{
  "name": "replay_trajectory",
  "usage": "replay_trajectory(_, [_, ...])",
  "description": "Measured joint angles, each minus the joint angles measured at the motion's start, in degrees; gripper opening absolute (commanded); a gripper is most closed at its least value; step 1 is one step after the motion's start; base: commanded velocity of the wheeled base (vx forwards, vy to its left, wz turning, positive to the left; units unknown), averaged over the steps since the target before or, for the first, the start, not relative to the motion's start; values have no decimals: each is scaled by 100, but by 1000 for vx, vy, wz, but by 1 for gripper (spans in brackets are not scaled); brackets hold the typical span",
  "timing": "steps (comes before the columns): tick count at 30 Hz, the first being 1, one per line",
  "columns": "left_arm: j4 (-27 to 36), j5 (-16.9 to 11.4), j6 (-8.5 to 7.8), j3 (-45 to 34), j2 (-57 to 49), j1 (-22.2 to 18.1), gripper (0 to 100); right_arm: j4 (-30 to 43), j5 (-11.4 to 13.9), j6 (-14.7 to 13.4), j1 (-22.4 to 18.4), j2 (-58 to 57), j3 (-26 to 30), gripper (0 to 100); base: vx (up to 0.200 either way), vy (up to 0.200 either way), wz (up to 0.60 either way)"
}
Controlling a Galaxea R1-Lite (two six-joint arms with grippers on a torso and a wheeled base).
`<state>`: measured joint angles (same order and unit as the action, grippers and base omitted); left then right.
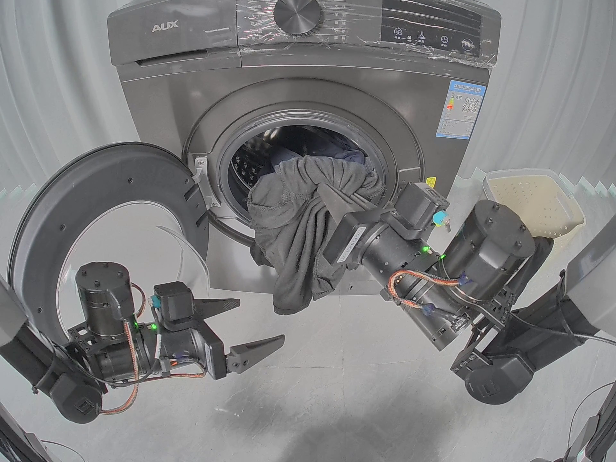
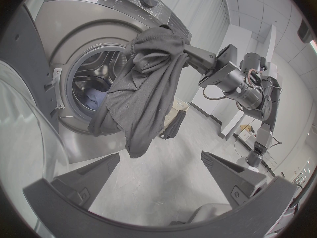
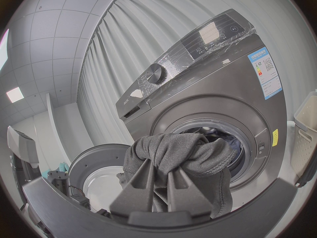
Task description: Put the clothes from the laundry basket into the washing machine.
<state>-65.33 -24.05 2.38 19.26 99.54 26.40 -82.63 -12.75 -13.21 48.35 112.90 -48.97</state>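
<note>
We record bright, even light from a ceiling panel [image 3: 15,94]. Glare streaks the plastic film [image 1: 359,1] on the washing machine [image 1: 160,97]; its drum [image 1: 253,162] is dim. Wrist views curve at their edges.

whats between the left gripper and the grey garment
Nothing: bare floor lies between the open left gripper and the grey garment, seen in the left wrist view.

Head view: looks down onto grey steel front-load washing machine [image 1: 160,97]. Both wrist views: low, close, facing it too.

Garment [image 1: 298,239] hanging before washing machine [image 1: 186,97] opening, door [image 1: 83,184] open left, laundry basket [image 1: 542,206] right.
</note>
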Motion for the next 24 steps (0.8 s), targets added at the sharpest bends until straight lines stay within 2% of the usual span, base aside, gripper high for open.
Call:
replay_trajectory(5, [-424,2,150,206,560,40,100,-4,-11,2,24,0,5,0,0,0,0])
replay_trajectory(17, [-896,106,207,761,1469,60,100,-74,-18,20,68,-6,27,0,0,0,0])
replay_trajectory(24, [-1243,288,367,1014,1826,38,100,-77,-33,22,93,-6,49,0,0,0,0])
